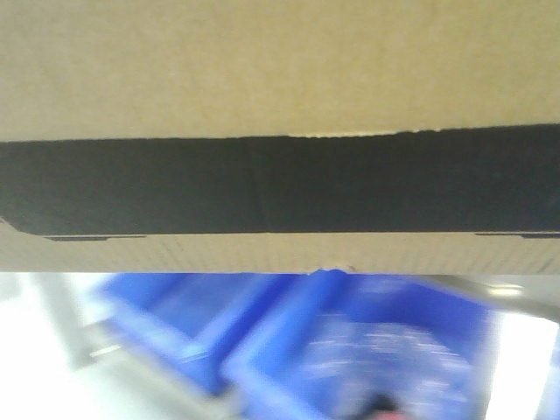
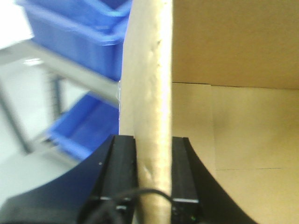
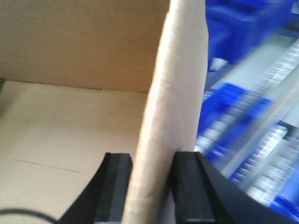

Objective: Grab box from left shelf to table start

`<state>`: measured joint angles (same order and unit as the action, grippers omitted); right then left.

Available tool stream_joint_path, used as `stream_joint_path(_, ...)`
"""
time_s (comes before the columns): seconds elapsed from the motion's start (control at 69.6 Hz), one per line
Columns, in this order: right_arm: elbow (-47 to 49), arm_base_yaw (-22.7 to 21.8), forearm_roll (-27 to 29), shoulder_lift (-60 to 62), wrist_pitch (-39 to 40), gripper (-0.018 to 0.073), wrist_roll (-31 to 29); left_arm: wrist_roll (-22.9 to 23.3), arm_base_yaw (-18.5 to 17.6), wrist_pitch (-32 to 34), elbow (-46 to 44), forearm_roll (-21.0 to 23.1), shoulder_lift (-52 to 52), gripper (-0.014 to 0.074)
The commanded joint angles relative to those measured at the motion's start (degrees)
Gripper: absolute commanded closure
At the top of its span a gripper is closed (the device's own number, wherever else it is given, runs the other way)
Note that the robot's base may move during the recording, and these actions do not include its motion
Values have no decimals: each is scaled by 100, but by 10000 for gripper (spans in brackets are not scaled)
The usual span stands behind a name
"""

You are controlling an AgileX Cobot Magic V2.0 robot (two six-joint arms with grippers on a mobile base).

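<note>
Holding large brown corrugated cardboard box (image 1: 280, 70) from both sides, right up against the front camera, filling the upper two thirds of that view. Showing a wide black printed panel (image 1: 280, 184) as a band across the near face, plain brown board above and below. Pinching one upright cardboard side wall (image 2: 149, 70) with left gripper (image 2: 154, 140): closed down to board thickness, black fingers (image 2: 124, 168) flat against the outer and inner faces, thin black cable (image 2: 140, 191) crossing in front near the bottom edge. Same on the other side: clamping the opposite upright wall (image 3: 177, 84) with right gripper (image 3: 152, 156), narrowed to wall thickness, black pads (image 3: 187, 186) touching both faces. Looking into the open box interior from both wrist views, bare brown floor and far wall. Behind and below the box, heavily blurred: blue plastic bins (image 1: 367, 350) on a grey metal shelf rack (image 2: 74, 73), slanted upright (image 2: 16, 126) beside it in the left wrist view. More blue bins past the wall in the right wrist view. Cannot tell whether the box underside rests on anything.
</note>
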<state>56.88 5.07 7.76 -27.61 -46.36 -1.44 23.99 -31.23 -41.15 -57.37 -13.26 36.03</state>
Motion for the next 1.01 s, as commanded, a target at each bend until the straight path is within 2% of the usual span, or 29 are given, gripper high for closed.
stream_joint_path(0.0,197,-3,190,-44,904,504,31,187,-79,1179,-242,562,-47,692)
stream_joint_path(0.991,197,-3,190,-44,904,504,31,187,-79,1179,-242,562,-47,692)
